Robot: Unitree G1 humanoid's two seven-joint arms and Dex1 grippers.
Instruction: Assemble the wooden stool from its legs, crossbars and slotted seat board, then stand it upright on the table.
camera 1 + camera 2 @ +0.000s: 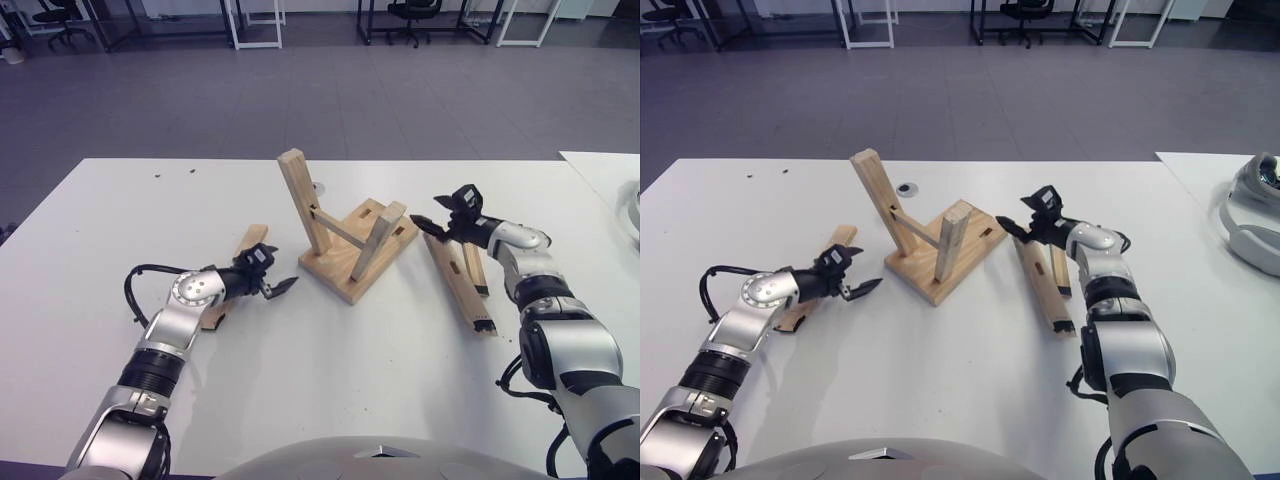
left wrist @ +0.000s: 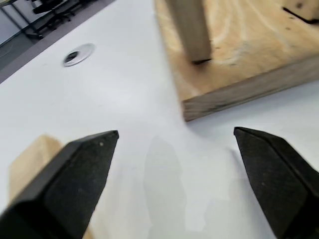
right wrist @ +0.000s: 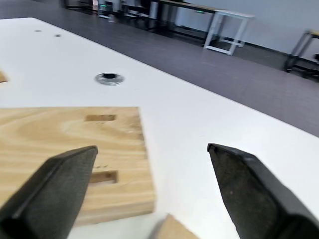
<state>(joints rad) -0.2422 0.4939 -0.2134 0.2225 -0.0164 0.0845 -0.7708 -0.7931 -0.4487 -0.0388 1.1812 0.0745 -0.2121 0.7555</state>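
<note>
On the tabletop (image 1: 120, 200), the seat board (image 1: 340, 275) is laid slots-up, evidently so two legs (image 1: 300, 195) and a crossbar (image 1: 340, 228) stand fitted, while the left pincer (image 1: 278, 288) and right pincer (image 1: 430, 215) are held released, empty, beside spare pieces (image 1: 455, 280) awaiting pickup.

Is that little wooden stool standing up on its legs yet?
No. Its seat board lies flat on the table with two legs sticking up, joined by a crossbar; other wooden pieces lie loose beside it.
</note>
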